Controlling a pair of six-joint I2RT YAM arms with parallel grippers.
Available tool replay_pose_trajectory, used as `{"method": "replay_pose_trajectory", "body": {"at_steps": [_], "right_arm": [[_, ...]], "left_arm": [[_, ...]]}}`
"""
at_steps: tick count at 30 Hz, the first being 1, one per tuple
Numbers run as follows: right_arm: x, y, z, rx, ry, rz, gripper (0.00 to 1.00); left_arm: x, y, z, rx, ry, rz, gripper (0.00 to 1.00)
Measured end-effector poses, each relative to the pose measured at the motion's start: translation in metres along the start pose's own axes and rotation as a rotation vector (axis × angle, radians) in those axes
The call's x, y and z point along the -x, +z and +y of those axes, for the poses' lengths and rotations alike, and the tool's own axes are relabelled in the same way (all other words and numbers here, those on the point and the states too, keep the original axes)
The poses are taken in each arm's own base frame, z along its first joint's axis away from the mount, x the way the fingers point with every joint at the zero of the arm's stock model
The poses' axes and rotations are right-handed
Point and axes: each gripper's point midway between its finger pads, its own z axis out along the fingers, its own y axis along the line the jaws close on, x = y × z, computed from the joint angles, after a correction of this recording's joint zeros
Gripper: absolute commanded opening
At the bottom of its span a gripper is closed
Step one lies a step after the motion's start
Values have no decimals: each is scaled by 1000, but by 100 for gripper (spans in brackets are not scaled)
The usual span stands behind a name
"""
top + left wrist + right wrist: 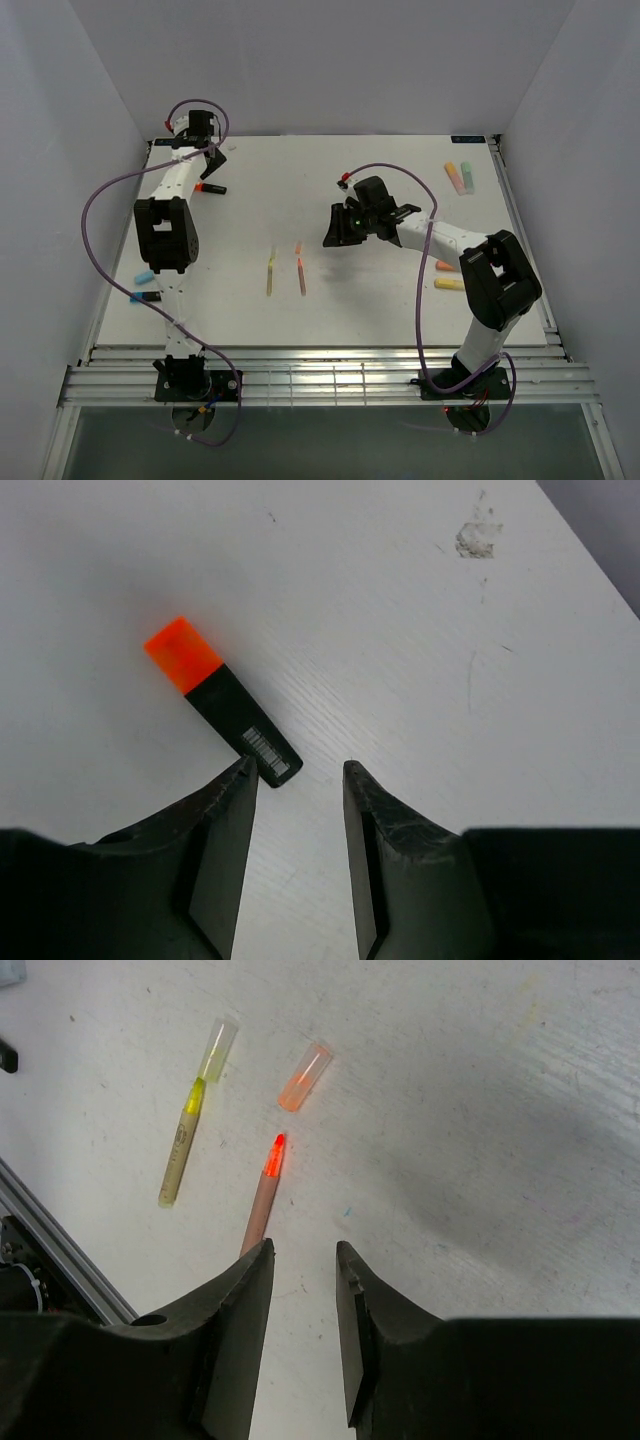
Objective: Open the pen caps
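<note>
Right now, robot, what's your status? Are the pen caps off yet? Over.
Left gripper open, empty. Right gripper open, empty. Clear orange cap off its thin pen; black highlighter has its bright orange cap on. Nothing blocking either.

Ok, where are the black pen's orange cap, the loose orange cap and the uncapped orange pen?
Black pen's orange cap (181, 653), left wrist view, middle of the cap.
Loose orange cap (306, 1077), right wrist view, middle of its side.
Uncapped orange pen (259, 1208), right wrist view, barrel just below the tip.
</note>
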Motion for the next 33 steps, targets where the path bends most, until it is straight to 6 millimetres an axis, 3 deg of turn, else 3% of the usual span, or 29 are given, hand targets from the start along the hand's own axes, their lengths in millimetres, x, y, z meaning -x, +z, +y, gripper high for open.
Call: {"method": "replay_pose_trajectory", "body": {"at_steps": [6,12,22,33], "right_arm": [[0,-1,-1,13,-23,6,38],[5,-4,-10,7,-21,-4,38],[7,-6,-13,12,-18,-8,37],[6,-7,-15,15,-17,-12,36]], "left_arm": [[-4,46,31,84,-89,48,47],[-11,70,60,158,-157,79,49],[-20,71,49,145,-173,88,63],[-21,84,43,129,-157,85,63]]}}
